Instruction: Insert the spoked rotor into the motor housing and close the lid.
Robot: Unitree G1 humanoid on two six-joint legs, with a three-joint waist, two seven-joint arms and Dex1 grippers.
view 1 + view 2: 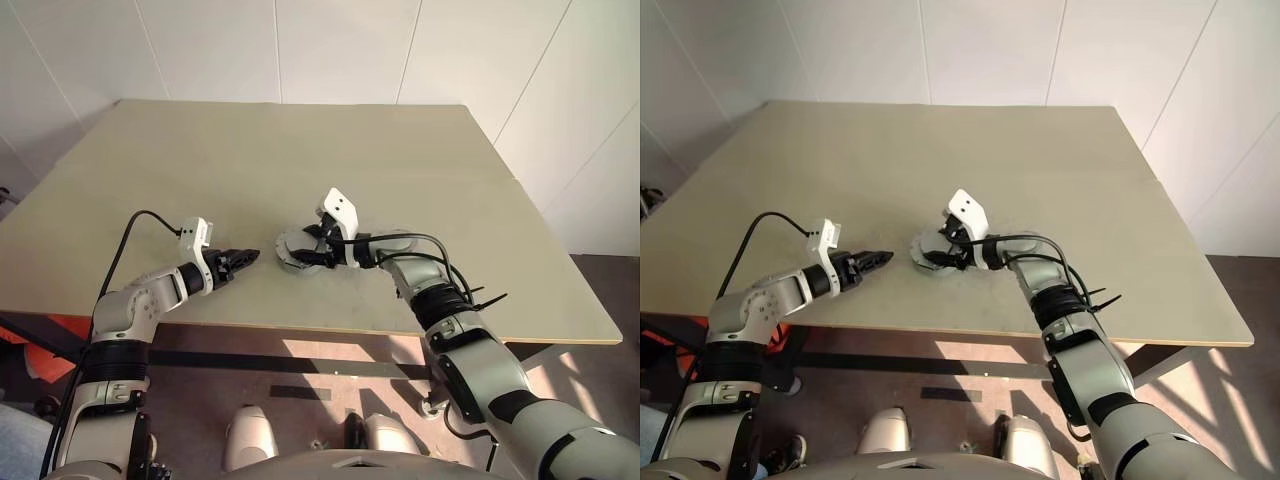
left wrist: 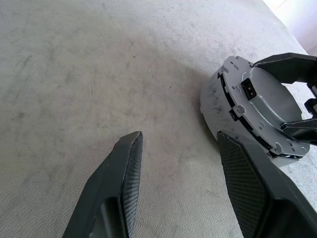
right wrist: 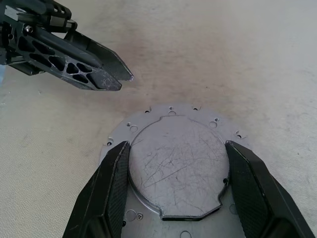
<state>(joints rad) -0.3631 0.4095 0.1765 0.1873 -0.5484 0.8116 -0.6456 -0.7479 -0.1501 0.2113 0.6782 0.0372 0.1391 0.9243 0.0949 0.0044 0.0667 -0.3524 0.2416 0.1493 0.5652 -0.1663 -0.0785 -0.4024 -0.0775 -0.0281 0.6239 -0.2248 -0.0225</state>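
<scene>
Near the front edge of the table, your right gripper straddles a round grey assembly, the motor housing, with the lid seemingly already on top: the right wrist view shows a flat, scratched grey face with a flange of small holes, no copper windings and no spoked rotor in sight, so I judge the rotor is already inside, though you cannot confirm that from here. The right fingers stand wide apart, one at each side of the raised centre plate, close to its edge; whether they actually press on it I cannot tell. That placement looks meant to seat or turn the lid squarely. Your left gripper hangs just beside the housing, apart from it, part-way open and holding nothing, pointing at its side wall. It looks posted there to steady the housing if the lid pushes it across the table.
</scene>
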